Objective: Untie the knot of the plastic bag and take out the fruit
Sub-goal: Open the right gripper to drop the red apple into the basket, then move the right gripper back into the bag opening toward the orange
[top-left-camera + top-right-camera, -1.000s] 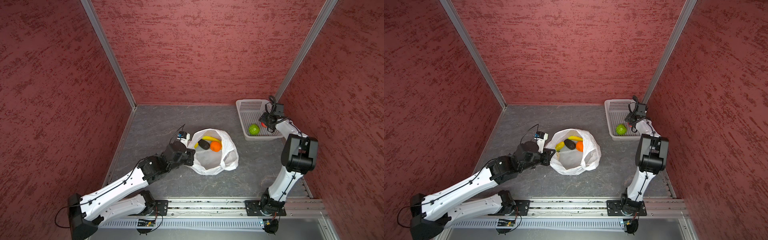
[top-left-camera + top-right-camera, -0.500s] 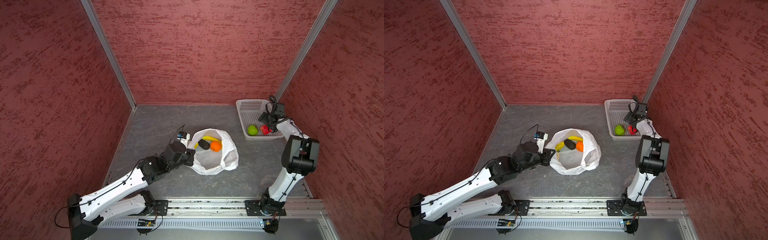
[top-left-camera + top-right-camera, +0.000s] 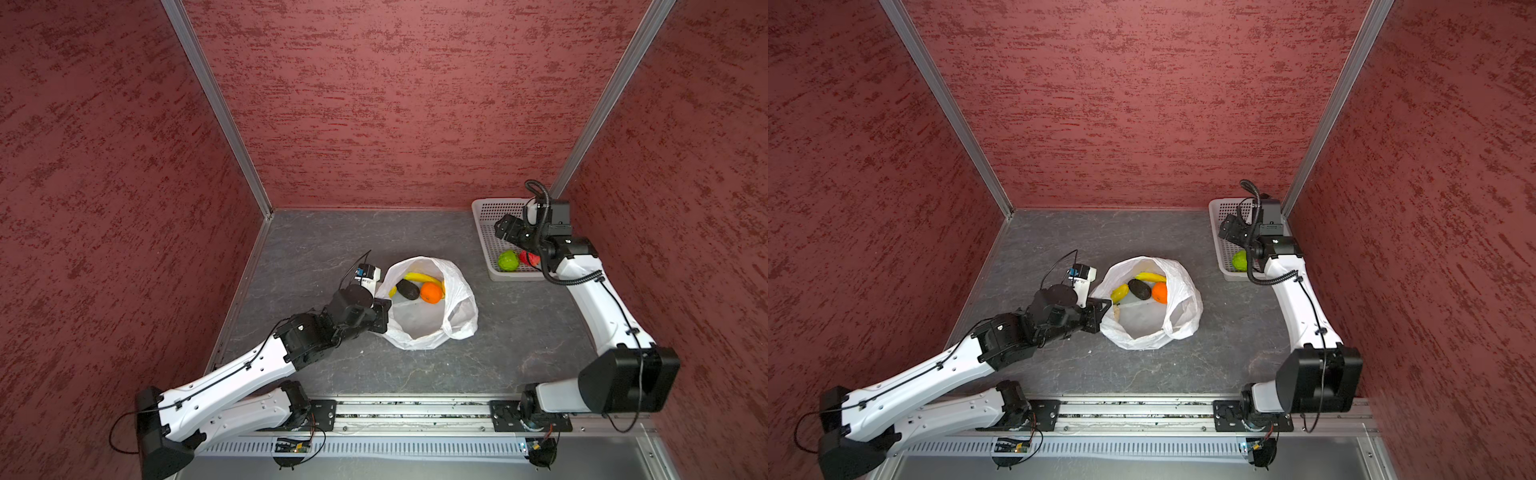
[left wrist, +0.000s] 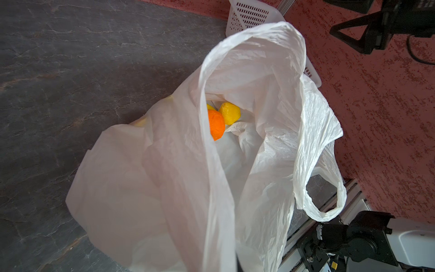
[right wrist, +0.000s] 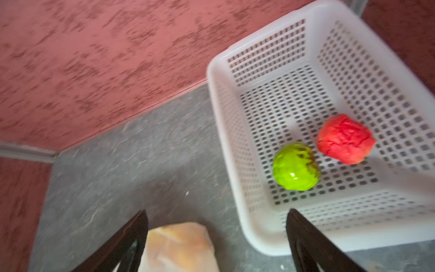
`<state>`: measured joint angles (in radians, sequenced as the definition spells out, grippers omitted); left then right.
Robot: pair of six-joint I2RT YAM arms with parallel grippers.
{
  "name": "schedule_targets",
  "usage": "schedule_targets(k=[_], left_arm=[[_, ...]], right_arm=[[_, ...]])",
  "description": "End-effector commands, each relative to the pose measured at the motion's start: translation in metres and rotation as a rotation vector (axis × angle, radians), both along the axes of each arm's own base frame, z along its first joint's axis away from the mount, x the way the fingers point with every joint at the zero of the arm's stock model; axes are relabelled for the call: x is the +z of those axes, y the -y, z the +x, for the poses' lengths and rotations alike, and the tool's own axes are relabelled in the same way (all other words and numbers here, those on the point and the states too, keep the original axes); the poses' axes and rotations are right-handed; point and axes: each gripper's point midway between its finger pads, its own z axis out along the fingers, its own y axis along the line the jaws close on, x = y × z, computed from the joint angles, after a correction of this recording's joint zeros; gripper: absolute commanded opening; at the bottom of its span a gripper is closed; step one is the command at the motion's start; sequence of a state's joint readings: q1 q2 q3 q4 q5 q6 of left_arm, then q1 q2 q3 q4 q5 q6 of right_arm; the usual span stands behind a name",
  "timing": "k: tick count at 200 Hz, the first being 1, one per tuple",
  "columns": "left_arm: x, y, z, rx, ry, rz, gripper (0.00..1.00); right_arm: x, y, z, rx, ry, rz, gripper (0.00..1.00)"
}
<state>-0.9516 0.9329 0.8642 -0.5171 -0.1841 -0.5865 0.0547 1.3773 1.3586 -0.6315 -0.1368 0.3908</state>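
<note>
Our right gripper (image 5: 217,213) now gapes wide — red apple (image 5: 344,139) dropped beside the green apple (image 5: 295,166) in the basket (image 5: 211,70); left gripper (image 3: 380,309) still pinches the bag (image 3: 457,307).

Open plastic bag (image 4: 270,77) on floor (image 4: 70,58); orange (image 4: 216,124) beside yellow fruit (image 4: 230,113) inside; basket (image 4: 249,16) behind.
</note>
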Motion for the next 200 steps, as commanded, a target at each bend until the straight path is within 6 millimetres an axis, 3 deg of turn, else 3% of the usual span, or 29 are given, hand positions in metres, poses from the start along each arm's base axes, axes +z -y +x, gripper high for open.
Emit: schedule_targets(k=[1,36,75,109,145,200], left_arm=[[0.012,0.001,0.001,0.001,0.026,-0.009,0.0],[0.013,0.004,0.002,-0.005,0.028,-0.007,0.0],[0.014,0.006,0.003,-0.006,0.029,-0.006,0.0],[0.017,0.006,0.003,-0.004,0.036,-0.006,0.0],[0.02,0.007,0.003,-0.002,0.045,-0.008,0.0],[0.02,0.009,0.001,-0.001,0.048,-0.006,0.0]], right_arm=[[0.002,-0.049,-0.04,0.162,-0.062,0.042,0.93],[0.03,-0.12,-0.088,0.358,-0.048,0.103,0.93],[0.047,-0.176,-0.128,0.523,-0.042,0.148,0.93],[0.054,-0.211,-0.152,0.615,-0.045,0.16,0.93],[0.026,-0.231,-0.166,0.659,-0.095,0.123,0.92],[-0.051,-0.244,-0.171,0.702,-0.182,-0.145,0.88]])
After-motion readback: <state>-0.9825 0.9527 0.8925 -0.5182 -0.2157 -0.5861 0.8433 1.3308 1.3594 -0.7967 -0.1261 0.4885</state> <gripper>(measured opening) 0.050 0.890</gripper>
